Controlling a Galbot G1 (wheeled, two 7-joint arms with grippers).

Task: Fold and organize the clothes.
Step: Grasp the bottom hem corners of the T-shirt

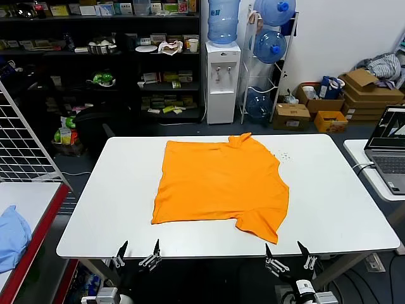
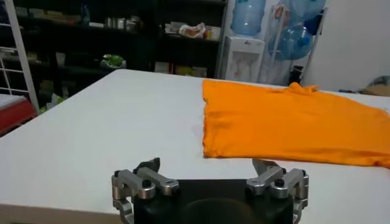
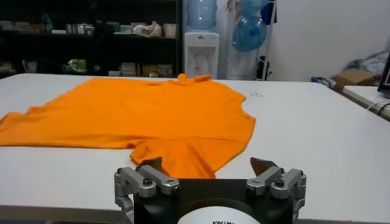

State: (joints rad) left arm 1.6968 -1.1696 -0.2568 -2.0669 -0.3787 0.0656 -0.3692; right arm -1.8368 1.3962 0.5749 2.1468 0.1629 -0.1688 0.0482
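The orange T-shirt lies flat on the white table, partly folded, with one short sleeve sticking out toward the front right. No lettering shows on the shirt. My left gripper is open and empty at the table's front edge, left of the shirt. My right gripper is open and empty at the front edge, just right of the sleeve. The left wrist view shows the shirt beyond the open left gripper. The right wrist view shows the sleeve just ahead of the open right gripper.
A light blue cloth lies on a side table at the left. A laptop sits on a table at the right. Shelves, a water dispenser and cardboard boxes stand behind.
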